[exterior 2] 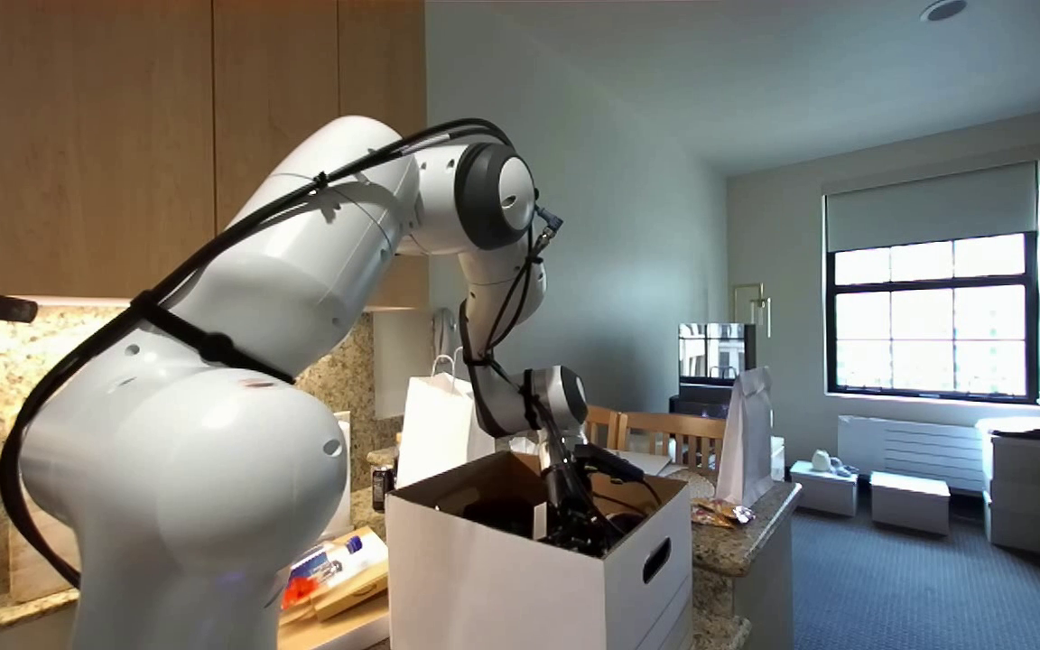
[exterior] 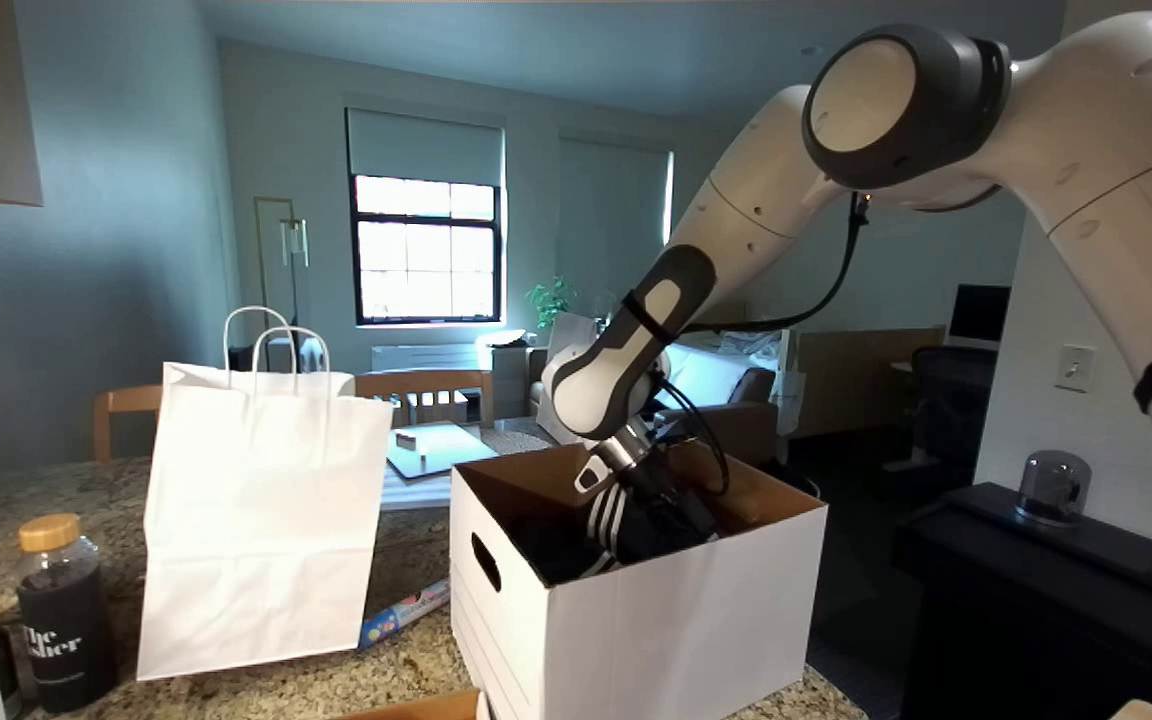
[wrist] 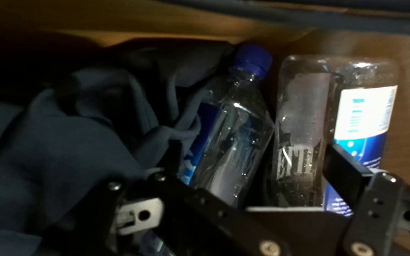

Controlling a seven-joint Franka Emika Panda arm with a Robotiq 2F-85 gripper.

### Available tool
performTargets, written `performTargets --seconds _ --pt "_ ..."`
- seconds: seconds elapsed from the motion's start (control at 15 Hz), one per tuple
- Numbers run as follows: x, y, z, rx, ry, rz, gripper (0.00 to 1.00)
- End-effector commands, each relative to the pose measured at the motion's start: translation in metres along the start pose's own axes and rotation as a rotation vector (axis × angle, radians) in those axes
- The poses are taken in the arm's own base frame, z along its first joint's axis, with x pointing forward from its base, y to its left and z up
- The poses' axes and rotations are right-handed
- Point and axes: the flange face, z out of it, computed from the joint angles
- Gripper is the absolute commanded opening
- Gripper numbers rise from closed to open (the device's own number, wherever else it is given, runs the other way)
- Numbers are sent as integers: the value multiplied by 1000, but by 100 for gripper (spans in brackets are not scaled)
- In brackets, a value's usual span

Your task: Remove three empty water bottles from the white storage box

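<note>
The white storage box [exterior: 676, 630] stands on the counter, with my gripper [wrist: 256, 153] reaching down inside it in both exterior views. In the wrist view the fingers [wrist: 349, 174] are spread wide, gripping nothing. A clear water bottle [wrist: 240, 142] with a blue cap lies tilted between them, partly under dark cloth. Beside it, clear bottle plastic [wrist: 301, 128] with a white-and-blue label extends past the right finger; whether this is one bottle or two I cannot tell. More clear plastic [wrist: 155, 245] peeks out below the left finger. Outside the box, in an exterior view, is what looks like a blue-capped bottle [exterior 2: 326, 569].
Dark cloth [wrist: 66, 142] fills the box's left side in the wrist view. A white paper bag [exterior: 266, 520], a jar [exterior: 64, 620] with a wooden lid and a colourful tube [exterior: 406, 610] stand or lie nearby. The box walls rise around my gripper.
</note>
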Motion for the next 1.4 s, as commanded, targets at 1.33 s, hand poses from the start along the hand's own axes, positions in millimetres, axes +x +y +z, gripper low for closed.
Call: performTargets --seconds 1.33 --pt "-25 -21 31 106 28 25 100"
